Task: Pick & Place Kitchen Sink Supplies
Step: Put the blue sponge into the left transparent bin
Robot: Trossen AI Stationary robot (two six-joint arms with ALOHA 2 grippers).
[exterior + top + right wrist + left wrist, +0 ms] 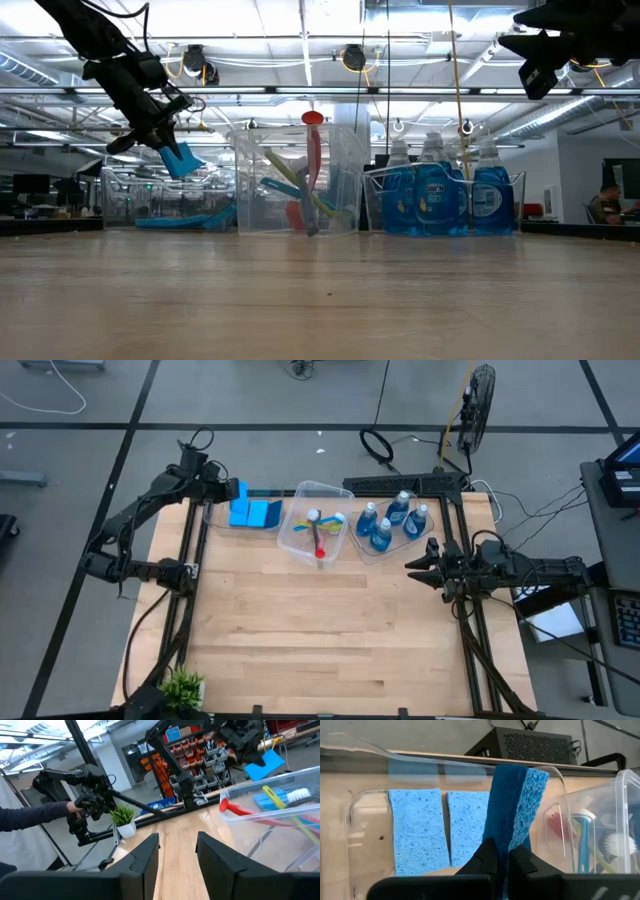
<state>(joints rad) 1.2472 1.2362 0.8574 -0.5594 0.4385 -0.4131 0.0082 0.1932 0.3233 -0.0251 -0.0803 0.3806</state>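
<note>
My left gripper is shut on a bright-blue sponge, held in the air above the clear tub at the table's far left. Two more sponges lie flat on that tub's floor. The middle tub holds brushes, among them a red one. The right tub holds bottles of blue liquid, standing upright. My right gripper hovers open and level at the table's right side, high above the wood, with nothing between its fingers. My left gripper pinches the sponge's near end between its two fingers, which press on its two flat faces. The fingers slant down from the table's left side. The sponge sticks out beyond the fingertips on edge, tilted, clear of the tub and of the sponges below.
A small green potted plant stands at the table's near left corner. A black frame runs along the left, right and far edges. Bare wood fills the middle and near part. Beyond the table a person's sleeve shows.
</note>
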